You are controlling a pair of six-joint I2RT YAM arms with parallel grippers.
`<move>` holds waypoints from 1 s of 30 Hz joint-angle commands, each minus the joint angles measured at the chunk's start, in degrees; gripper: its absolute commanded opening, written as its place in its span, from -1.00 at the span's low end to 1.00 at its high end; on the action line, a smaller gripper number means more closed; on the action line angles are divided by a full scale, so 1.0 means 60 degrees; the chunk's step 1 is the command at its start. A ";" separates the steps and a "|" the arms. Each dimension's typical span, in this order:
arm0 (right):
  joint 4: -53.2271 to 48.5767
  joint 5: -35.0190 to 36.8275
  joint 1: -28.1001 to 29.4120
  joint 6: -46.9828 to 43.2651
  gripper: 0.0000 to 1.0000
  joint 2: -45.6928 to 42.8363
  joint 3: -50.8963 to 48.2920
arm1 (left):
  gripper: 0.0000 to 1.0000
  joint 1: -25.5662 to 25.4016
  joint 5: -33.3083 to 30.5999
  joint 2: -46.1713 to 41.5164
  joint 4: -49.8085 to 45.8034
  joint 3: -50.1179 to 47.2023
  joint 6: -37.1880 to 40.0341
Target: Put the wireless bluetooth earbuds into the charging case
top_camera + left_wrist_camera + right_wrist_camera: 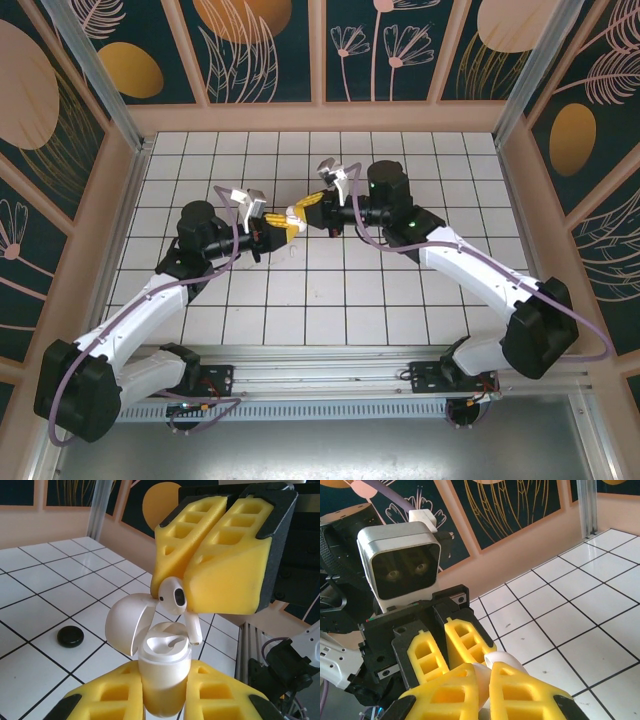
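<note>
tiled table (400, 300), l gripper (162, 675) clamps open case (164, 660); r gripper (482, 674) pinches earbud (174, 594)

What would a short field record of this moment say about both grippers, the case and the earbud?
left gripper: shut on charging case, held upright
lid: open, tipped back
right gripper: shut on earbud
earbud: white, stem pointing down at the case's open top, not yet seated
elsewhere: small black object on the tiled table, apart from the case
</note>
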 commanded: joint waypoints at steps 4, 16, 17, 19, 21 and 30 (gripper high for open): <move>-0.0423 -0.0004 -0.0125 0.0115 -0.82 0.0050 0.0269 | -1.00 -0.0133 0.0611 -0.0285 0.0769 0.0094 0.0088; -0.0053 0.0910 0.0273 -0.0295 -0.81 -0.0833 -0.0057 | -1.00 -0.0133 0.0922 0.0055 0.0826 0.0283 -0.0014; -0.0067 0.0994 0.0352 -0.0399 -0.81 -0.0833 -0.0033 | -1.00 -0.0133 0.0929 0.0060 0.0848 0.0284 -0.0025; -0.0098 0.1183 0.0485 -0.0607 -0.81 -0.0834 -0.0005 | -1.00 -0.0133 0.0951 0.0071 0.0856 0.0284 -0.0041; -0.0125 0.1318 0.0603 -0.0814 -0.81 -0.0833 -0.0018 | -1.00 -0.0133 0.0971 0.0059 0.0914 0.0277 -0.0062; -0.0105 0.1633 0.0742 -0.1113 -0.82 -0.1029 -0.0387 | -1.00 -0.0133 0.0997 -0.0016 0.1165 0.0242 -0.0262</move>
